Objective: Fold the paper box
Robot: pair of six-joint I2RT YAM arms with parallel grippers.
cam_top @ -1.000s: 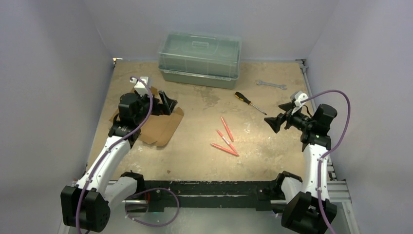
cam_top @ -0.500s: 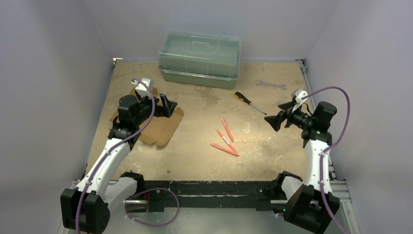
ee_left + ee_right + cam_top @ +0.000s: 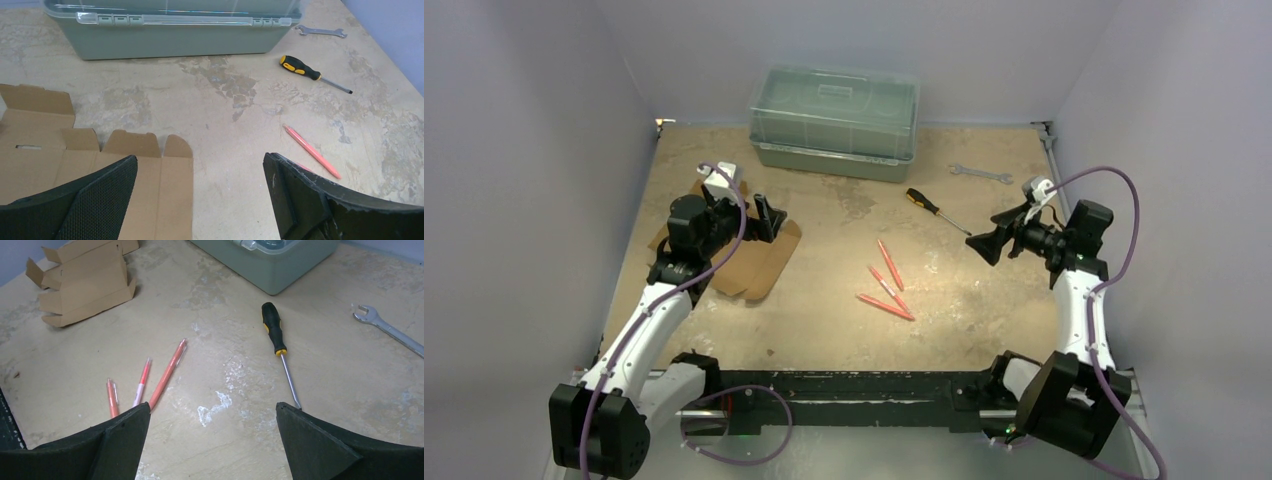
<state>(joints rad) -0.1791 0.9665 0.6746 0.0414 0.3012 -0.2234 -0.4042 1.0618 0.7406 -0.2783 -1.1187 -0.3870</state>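
Jaws: both pairs spread wide, nothing between them. Left gripper point(image 3: 199, 165) is over the right-hand edge of the paper box point(image 3: 749, 265); right gripper point(image 3: 212, 410) is raised over the right side of the table point(image 3: 824, 330), pointing inward, well apart from the box.

Near ground, mid-table: three orange-pink pens point(image 3: 884, 280) lying loose, close together, between the two grippers.

Left side: the box lies flat and unfolded, brown card with scalloped flaps along its far edge. The left arm covers part of it in the top view.

Farther, right of centre: screwdriver point(image 3: 936, 210), black and yellow handle, blade pointing toward the right gripper. Beyond it, a wrench point(image 3: 980, 174) near the far right corner.

Far edge: large lidded green-grey plastic container point(image 3: 836, 120) against the back wall, lid shut.
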